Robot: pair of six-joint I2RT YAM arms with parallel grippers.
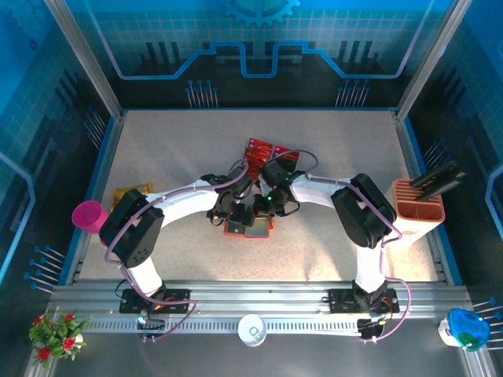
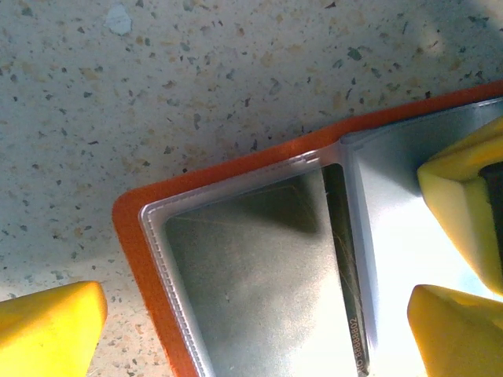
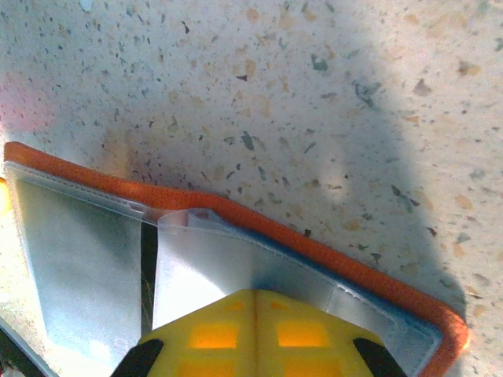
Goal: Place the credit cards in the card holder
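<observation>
- Speckled pale table (image 1: 173, 157), seen from above, with both arms reaching to its centre.
- Left arm (image 1: 137, 228) comes in from 7 o'clock and right arm (image 1: 361, 208) from 5 o'clock; their wrists meet over the middle.
- Card holder (image 1: 236, 229), orange-red, lies open and flat just toward 6 o'clock from the table's centre, under both wrists.
- Red credit cards (image 1: 261, 151) lie on the table at 12 o'clock from the card holder, near it but apart.
- Left gripper (image 2: 259, 322) has its yellow fingers spread wide: one at 8 o'clock over bare table, and yellow at 3 to 4 o'clock over the holder's grey pockets, so it straddles the holder's corner.
- Right gripper (image 3: 255, 314) has its fingers pressed together at 6 o'clock, the tip on the holder's clear pocket; I cannot tell whether anything is pinched.
</observation>
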